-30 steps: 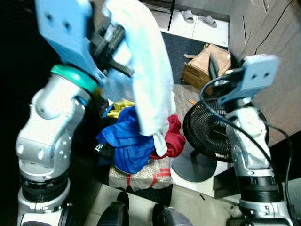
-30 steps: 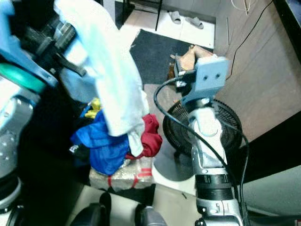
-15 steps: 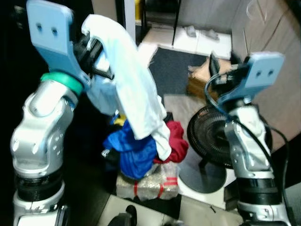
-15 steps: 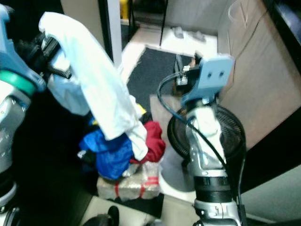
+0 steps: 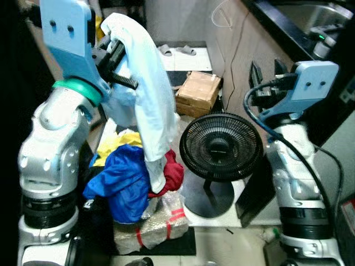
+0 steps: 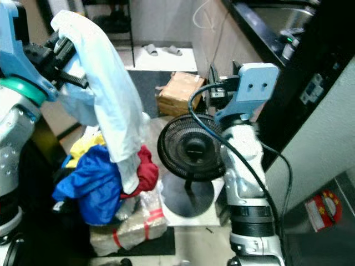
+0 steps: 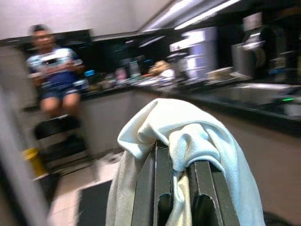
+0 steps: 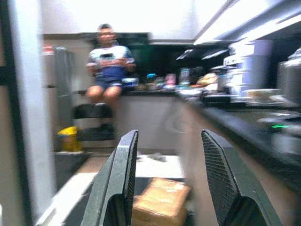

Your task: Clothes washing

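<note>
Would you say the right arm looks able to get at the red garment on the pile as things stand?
Probably not directly: the fan stands between the raised, open right gripper and the red garment, which the hanging white cloth partly covers.

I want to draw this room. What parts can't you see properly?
- Person sitting far back: blurred in both wrist views.
- Clothes pile: the hanging white cloth, held by the left hand, covers its middle.
- Counter items: blurry, too small.
- Red sticker: too small to read.

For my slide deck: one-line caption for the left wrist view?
Left end effector clamps a white cotton garment draped over its black fingers.
</note>
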You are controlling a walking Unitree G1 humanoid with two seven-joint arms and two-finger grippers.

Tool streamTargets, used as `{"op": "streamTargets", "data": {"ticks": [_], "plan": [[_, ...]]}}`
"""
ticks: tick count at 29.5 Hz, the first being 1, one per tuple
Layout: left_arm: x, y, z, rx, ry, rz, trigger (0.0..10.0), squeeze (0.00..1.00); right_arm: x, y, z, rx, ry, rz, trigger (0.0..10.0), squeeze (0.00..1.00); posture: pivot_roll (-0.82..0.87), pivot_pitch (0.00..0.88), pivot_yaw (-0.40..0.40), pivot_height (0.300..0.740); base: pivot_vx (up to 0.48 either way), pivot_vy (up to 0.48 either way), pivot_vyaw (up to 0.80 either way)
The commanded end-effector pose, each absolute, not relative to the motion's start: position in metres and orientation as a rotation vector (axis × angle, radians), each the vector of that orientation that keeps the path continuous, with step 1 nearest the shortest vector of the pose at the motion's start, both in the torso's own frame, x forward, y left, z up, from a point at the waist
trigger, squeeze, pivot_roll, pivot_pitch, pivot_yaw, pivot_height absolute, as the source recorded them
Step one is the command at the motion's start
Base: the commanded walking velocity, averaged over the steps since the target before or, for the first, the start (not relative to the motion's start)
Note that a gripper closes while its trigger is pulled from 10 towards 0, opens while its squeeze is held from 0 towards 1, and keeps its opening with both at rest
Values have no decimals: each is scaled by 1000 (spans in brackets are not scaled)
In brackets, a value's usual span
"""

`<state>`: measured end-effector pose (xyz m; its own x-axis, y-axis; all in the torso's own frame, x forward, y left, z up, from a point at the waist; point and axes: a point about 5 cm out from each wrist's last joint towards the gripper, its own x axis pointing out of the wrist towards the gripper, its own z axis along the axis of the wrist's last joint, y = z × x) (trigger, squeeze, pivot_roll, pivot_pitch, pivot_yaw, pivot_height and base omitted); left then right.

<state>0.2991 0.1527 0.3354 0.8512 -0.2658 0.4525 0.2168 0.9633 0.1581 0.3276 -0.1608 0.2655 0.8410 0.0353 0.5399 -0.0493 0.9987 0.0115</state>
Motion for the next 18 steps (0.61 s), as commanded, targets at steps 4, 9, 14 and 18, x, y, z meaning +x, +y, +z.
{"op": "streamTargets", "data": {"ticks": [4, 9, 14, 18], "plan": [[299, 153, 340, 119, -510, -254, 10000, 0, 331, -156, 267, 52, -566, 47, 10000, 0, 55, 0, 47, 740, 0, 0, -800], [300, 154, 339, 120, -506, -251, 10000, 0, 331, -155, 267, 58, -566, 46, 10000, 0, 61, 7, 50, 740, 0, 0, -800], [300, 156, 337, 118, -496, -247, 10000, 0, 331, -154, 267, 66, -565, 45, 10000, 0, 61, 10, 50, 740, 0, 0, -800], [301, 157, 336, 117, -489, -245, 10000, 0, 331, -154, 267, 71, -566, 44, 10000, 0, 61, 11, 50, 740, 0, 0, -800]]}}
